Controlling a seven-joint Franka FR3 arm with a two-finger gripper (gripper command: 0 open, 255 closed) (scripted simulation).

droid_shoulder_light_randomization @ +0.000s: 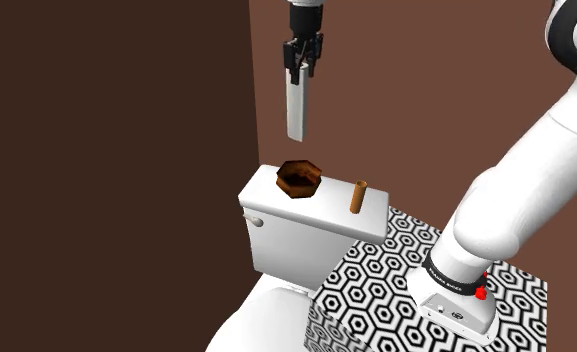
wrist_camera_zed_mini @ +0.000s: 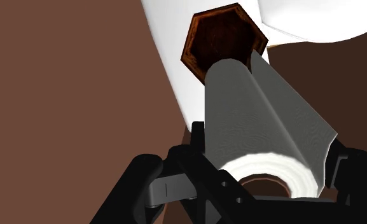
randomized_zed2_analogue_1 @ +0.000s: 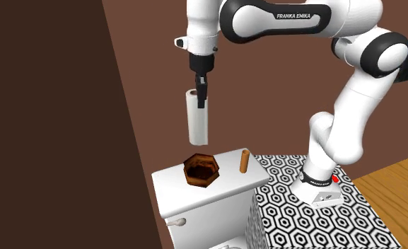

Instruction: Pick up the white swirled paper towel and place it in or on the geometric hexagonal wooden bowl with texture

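Shoulder view: gripper (droid_shoulder_light_randomization: 303, 68) clamped on the top end of the paper towel roll (droid_shoulder_light_randomization: 296, 112), which hangs upright above the hexagonal wooden bowl (droid_shoulder_light_randomization: 299, 178) on the toilet tank (droid_shoulder_light_randomization: 296, 240), not touching it. I judge the tall roll may topple off the shallow bowl if released high.

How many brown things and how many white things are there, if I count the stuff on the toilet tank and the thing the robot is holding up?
Brown: 2 (wooden bowl, small upright cylinder)
White: 1 (paper towel roll)
Total: 3
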